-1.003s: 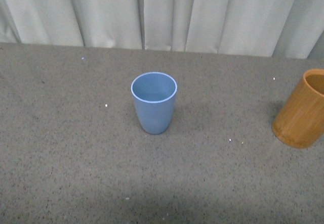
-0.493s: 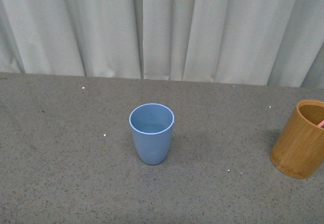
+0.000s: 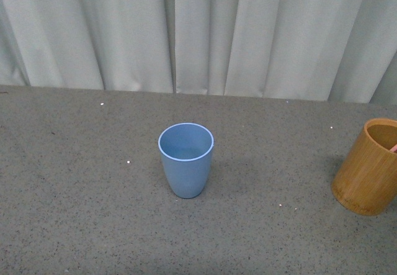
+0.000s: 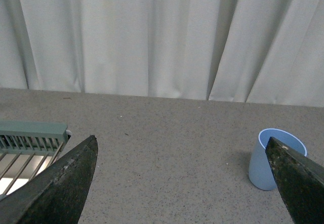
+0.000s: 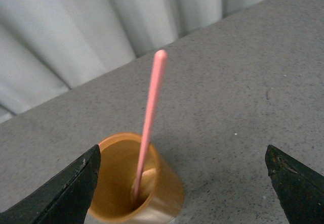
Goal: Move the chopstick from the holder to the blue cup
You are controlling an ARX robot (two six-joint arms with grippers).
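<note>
The blue cup [image 3: 185,160] stands upright and empty in the middle of the grey table; the left wrist view shows the blue cup [image 4: 259,163] partly behind one finger. The bamboo holder [image 3: 369,166] is at the right edge, apart from the cup. One pink chopstick [image 5: 151,107] leans inside the holder [image 5: 164,191], and only its sliver [image 3: 394,148] shows in the front view. My right gripper [image 5: 182,148] is open above and just beside the holder, touching nothing. My left gripper [image 4: 180,139] is open over bare table left of the cup. Neither arm shows in the front view.
Pale curtains [image 3: 198,33] hang along the table's far edge. A grey slatted rack [image 4: 30,133] lies at the table's left side in the left wrist view. Open speckled tabletop [image 3: 279,182] separates cup and holder.
The front view has tilted up: more curtain shows, and cup and holder sit lower in the picture. The chopstick's sliver has come into view in the holder.
</note>
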